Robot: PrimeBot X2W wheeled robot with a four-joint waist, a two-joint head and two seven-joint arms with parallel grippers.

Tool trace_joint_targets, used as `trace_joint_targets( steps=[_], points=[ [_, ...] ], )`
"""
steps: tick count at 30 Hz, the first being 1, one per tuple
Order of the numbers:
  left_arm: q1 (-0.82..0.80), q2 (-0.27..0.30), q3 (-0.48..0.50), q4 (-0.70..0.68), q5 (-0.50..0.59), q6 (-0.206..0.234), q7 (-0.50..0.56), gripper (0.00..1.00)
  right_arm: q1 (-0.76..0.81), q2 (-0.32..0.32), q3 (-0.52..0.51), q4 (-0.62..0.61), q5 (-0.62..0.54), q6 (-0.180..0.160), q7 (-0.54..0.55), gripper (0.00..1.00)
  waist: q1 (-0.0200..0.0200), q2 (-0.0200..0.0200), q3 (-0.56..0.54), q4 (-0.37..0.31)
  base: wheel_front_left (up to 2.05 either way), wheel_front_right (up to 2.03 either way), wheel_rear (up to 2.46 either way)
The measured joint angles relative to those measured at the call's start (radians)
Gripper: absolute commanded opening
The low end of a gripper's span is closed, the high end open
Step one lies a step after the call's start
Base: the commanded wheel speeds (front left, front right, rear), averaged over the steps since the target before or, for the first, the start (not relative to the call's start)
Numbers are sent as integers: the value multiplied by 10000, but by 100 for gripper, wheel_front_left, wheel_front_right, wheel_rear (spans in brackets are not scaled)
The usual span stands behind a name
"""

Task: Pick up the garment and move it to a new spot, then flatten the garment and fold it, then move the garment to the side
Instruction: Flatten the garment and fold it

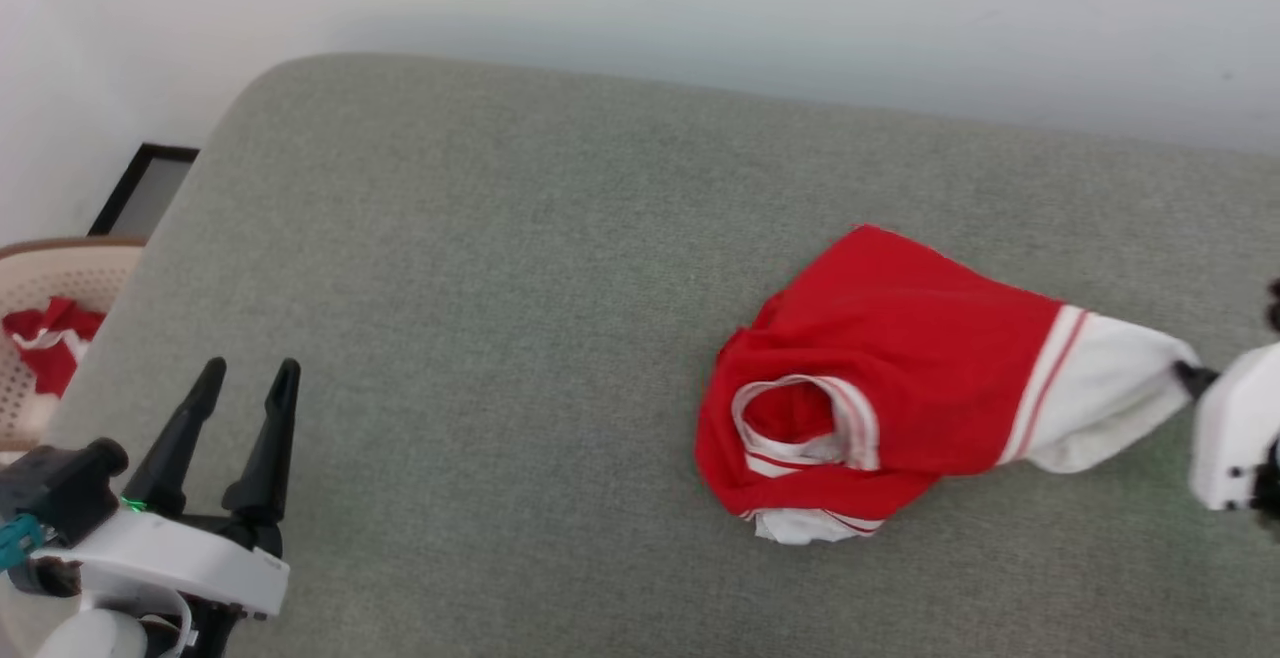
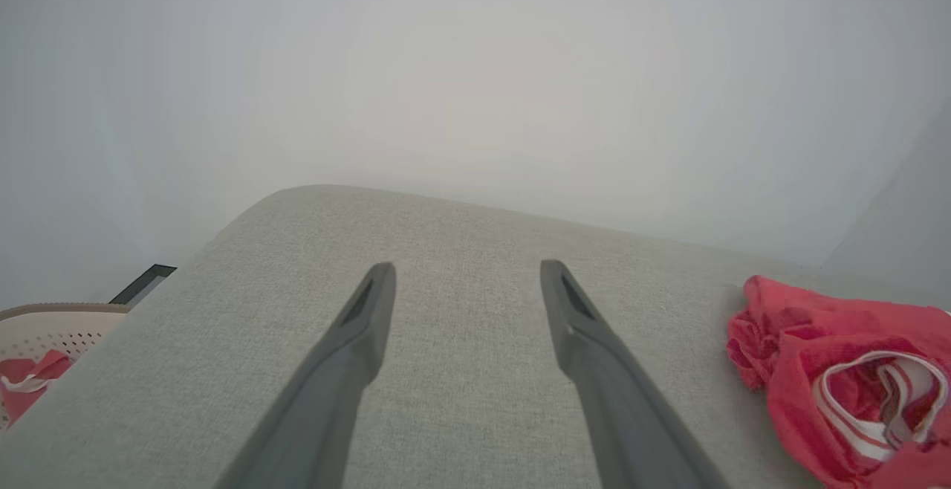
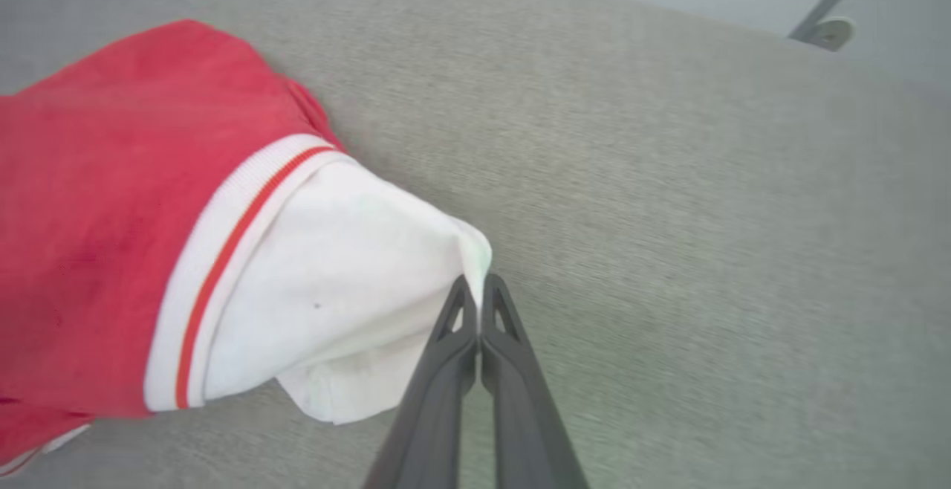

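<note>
One bright red soft T-shirt (image 1: 900, 338) lies crumpled right of middle on the grey-green fabric cushion (image 1: 480, 268). Of the two pincers, the right gripper (image 3: 479, 290) is clenched on its white sleeve tip, and the left gripper (image 1: 250, 370) hovers spread wide, empty.

On my left gripper (image 1: 250, 370): long black tapered fingers (image 1: 185, 433), white wrist shell (image 1: 185, 560), green light (image 1: 130, 505), teal plug (image 1: 18, 541); right gripper (image 1: 1190, 375), white too.

Layout: garment (image 1: 900, 338) on the cushion (image 1: 500, 288), right of centre | my right gripper (image 1: 1190, 375) at its right end, touching | my left gripper (image 1: 248, 370) well apart, left | basket (image 1: 60, 253) left of cushion, cloth (image 1: 45, 343) inside.
</note>
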Motion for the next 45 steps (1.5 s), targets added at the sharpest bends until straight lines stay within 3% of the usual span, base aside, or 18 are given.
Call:
trace_joint_targets(
  steps=[11,17,26,28,29,30,38,45],
  points=[
    [144,105,-71,-173,-58,10,123,100,1177,-821,-2190,-583,-500,2,938,0,0,0,-242,-388,0,0,0],
    [77,88,-228,-199,-69,10,197,100,1464,-702,-2796,479,-886,0,777,0,0,0,-175,-439,0,0,0],
    [-287,94,-431,-73,-71,-12,301,100,714,-464,-2543,2846,-1032,2,-190,0,0,0,21,-402,0,0,0],
    [-335,107,-468,-44,-73,-36,322,100,519,-433,-2476,3254,-1053,0,-385,48,0,0,51,-390,0,0,0],
    [-378,127,-497,-31,-75,-36,389,100,384,-441,-2441,3415,-1053,0,-458,78,0,0,62,-389,0,0,0],
    [-421,157,-533,-29,-73,-42,410,100,249,-447,-2397,3547,-1053,0,-476,100,0,0,68,-397,0,0,0],
    [-949,443,-736,-303,-399,-82,1342,100,-330,-543,-2002,3685,-811,0,-460,100,0,0,-4,-606,0,0,0],
    [-1771,675,-1271,-842,-652,-121,2930,100,-331,-362,-1758,2499,-581,0,-1348,100,0,0,-185,-973,0,0,0]
  ],
)
